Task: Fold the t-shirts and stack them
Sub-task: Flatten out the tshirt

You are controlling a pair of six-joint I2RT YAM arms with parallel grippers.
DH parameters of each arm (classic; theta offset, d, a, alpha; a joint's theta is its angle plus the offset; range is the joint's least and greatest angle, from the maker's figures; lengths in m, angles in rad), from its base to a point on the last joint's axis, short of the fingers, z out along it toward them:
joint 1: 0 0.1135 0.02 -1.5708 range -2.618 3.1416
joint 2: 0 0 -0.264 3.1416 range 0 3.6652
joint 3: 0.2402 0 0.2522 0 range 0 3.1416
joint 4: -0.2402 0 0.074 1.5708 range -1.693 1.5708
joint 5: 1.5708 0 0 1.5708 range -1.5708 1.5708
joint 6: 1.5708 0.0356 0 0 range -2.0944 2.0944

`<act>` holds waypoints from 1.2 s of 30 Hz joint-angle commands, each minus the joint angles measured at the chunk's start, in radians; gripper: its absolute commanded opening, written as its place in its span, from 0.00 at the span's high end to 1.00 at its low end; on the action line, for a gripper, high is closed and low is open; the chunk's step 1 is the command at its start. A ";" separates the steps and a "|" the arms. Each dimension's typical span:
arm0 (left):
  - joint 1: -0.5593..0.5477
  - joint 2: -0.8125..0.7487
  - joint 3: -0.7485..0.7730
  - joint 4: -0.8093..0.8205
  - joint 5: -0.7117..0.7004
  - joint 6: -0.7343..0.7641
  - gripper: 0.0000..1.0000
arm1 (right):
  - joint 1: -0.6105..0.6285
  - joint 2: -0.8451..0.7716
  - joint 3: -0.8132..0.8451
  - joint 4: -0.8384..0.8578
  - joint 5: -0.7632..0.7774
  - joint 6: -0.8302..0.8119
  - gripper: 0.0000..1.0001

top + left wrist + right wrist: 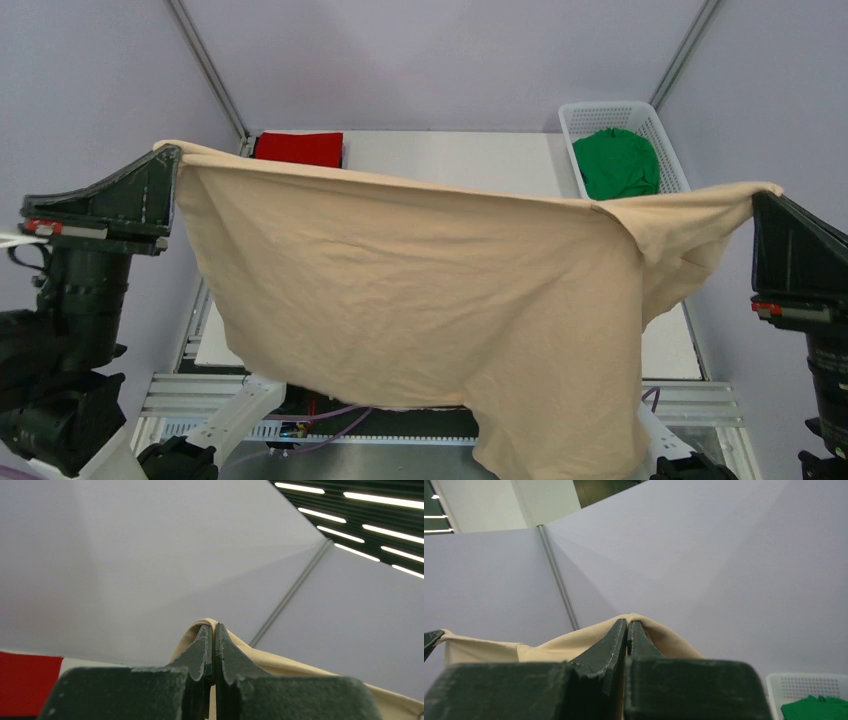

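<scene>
A beige-tan t-shirt (420,290) hangs spread wide in the air, well above the table. My left gripper (170,152) is shut on its upper left corner, and the cloth (280,662) drapes over the fingertips in the left wrist view. My right gripper (762,195) is shut on its upper right corner, where the cloth (564,647) shows in the right wrist view. A folded red t-shirt (298,148) lies at the table's back left and shows in the left wrist view (25,682). A green t-shirt (615,163) lies bunched in the basket and shows in the right wrist view (816,707). No black t-shirt is in view.
A white lattice basket (600,113) stands at the back right of the white table (450,155). The hanging shirt hides most of the table. Grey walls close in the back and sides.
</scene>
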 commanded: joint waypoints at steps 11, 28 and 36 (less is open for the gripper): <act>0.020 0.532 -0.674 0.337 -0.647 0.047 0.94 | 0.000 0.336 -0.834 0.322 0.344 0.106 1.00; 0.061 0.826 -0.523 0.284 -0.265 -0.001 0.00 | -0.008 0.832 -0.733 0.340 0.095 0.148 0.00; -0.001 0.666 -0.819 0.326 -0.045 -0.023 0.00 | -0.007 0.706 -1.063 0.439 -0.124 0.180 0.00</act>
